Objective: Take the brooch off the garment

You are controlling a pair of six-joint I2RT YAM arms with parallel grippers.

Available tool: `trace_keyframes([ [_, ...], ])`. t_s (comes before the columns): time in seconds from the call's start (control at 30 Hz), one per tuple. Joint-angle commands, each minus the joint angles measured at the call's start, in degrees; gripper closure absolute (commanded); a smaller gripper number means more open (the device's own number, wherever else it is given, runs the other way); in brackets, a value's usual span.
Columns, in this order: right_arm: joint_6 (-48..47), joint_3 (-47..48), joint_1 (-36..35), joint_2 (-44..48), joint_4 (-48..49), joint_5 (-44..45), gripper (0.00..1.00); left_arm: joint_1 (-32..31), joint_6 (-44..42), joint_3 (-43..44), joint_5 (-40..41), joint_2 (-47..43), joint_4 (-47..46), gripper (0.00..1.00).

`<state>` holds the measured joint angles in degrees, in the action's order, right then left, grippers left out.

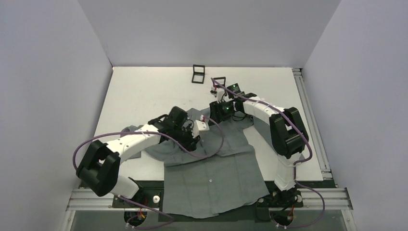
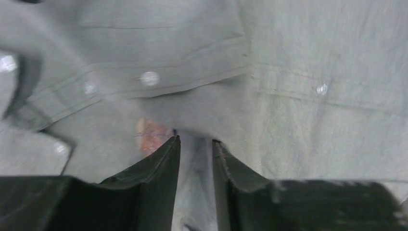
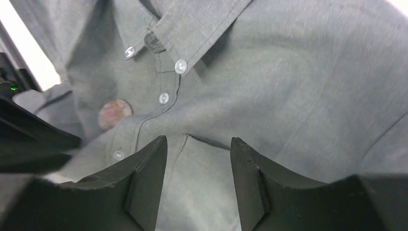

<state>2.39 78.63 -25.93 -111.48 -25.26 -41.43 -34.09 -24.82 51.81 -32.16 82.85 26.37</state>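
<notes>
The grey garment (image 1: 211, 178) lies spread on the table, collar at the far end. The brooch (image 3: 114, 113), a small reddish-brown disc, sits left of the button placket below the collar. In the left wrist view the brooch (image 2: 151, 134) shows blurred just beyond the tip of the left finger. My left gripper (image 2: 196, 142) has its jaws close together with a fold of shirt fabric between them, right beside the brooch. My right gripper (image 3: 198, 140) is open just above the chest of the garment (image 3: 288, 72), to the right of the brooch. The brooch is hidden in the top view.
Two small square black boxes (image 1: 198, 73) (image 1: 219, 82) stand on the white table beyond the shirt. Both arms (image 1: 144, 139) (image 1: 269, 113) reach over the collar end. White walls close in the table on three sides.
</notes>
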Motion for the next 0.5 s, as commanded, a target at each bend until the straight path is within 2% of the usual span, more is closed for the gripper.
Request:
trace_keyframes([
  [0.0, 9.6, -3.0, 0.6, 6.9, 8.1, -6.0, 0.54, -10.8, -5.6, -1.5, 11.6, 1.6, 2.2, 0.78],
  [0.13, 13.4, -5.6, -0.8, 7.8, 11.6, -7.5, 0.55, -17.9, -7.3, -3.1, 21.0, 4.1, 1.7, 0.81],
  [0.2, 14.4, -6.6, -2.2, 8.1, 12.5, -7.9, 0.55, -19.8, -7.8, -3.8, 23.8, 4.5, 1.3, 0.76],
  [0.3, 15.8, -8.1, -4.6, 7.8, 14.2, -8.2, 0.55, -20.0, -6.6, -3.8, 25.0, 3.5, 1.9, 0.62],
  [0.37, 15.7, -9.5, -5.7, 6.7, 14.4, -8.1, 0.56, -16.4, -5.7, -3.6, 22.3, 0.3, 2.5, 0.52],
  [0.47, 14.5, -10.8, -6.9, 5.3, 13.9, -7.6, 0.58, -9.1, -4.2, -3.9, 10.2, -8.5, 2.6, 0.42],
])
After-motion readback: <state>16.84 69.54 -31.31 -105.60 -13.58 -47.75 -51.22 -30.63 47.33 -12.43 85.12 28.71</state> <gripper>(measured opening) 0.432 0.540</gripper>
